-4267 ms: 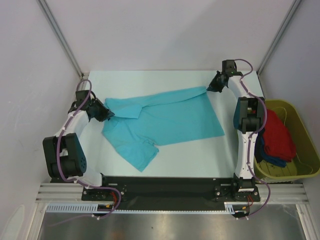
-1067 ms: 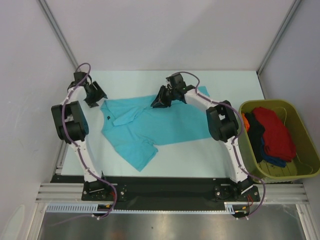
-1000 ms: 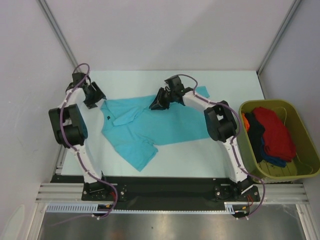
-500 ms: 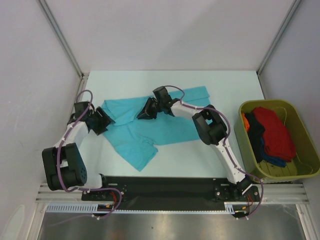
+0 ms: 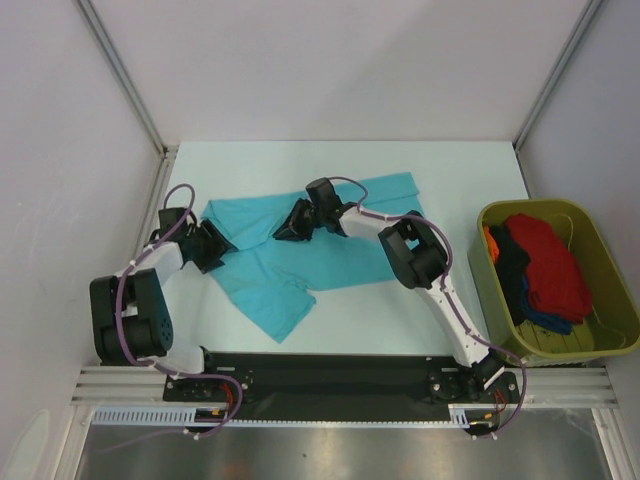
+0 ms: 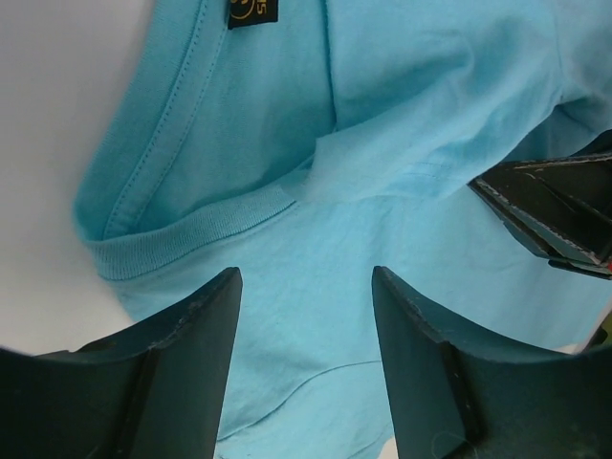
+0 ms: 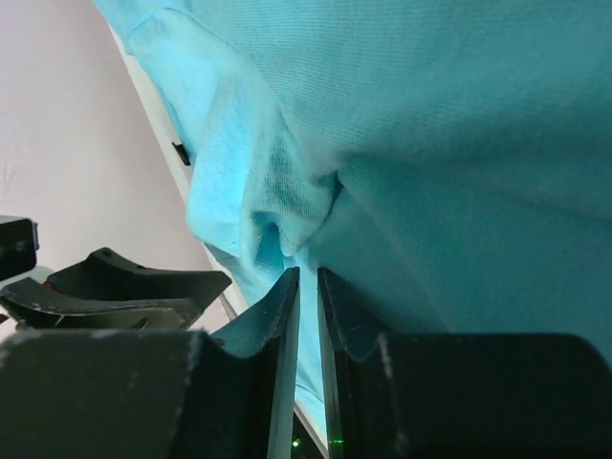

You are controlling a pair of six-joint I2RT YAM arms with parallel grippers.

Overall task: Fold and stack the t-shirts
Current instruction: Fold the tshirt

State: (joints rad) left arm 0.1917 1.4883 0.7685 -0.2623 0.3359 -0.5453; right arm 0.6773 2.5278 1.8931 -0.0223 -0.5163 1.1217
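Note:
A turquoise t-shirt [image 5: 345,255] lies spread on the pale table, its collar [image 6: 191,234] and small dark label [image 6: 251,10] towards the left. My left gripper [image 5: 214,244] stands open low over the shirt's left edge, just below the collar, with its fingers [image 6: 196,325] either side of flat cloth. My right gripper [image 5: 284,233] is nearly shut beside a bunched fold of the same shirt [image 7: 277,210] near its upper middle. More t-shirts sit in the tub: a red one [image 5: 545,265], a dark blue one [image 5: 535,318] and an orange one [image 5: 489,240].
An olive-green plastic tub [image 5: 612,285] stands at the table's right edge. White walls and slanted metal posts close in the back and sides. The right gripper's black fingers [image 6: 550,210] show at the right of the left wrist view.
My left gripper came from the far left corner down to the shirt's collar side. My right gripper moved left and nearer over the shirt.

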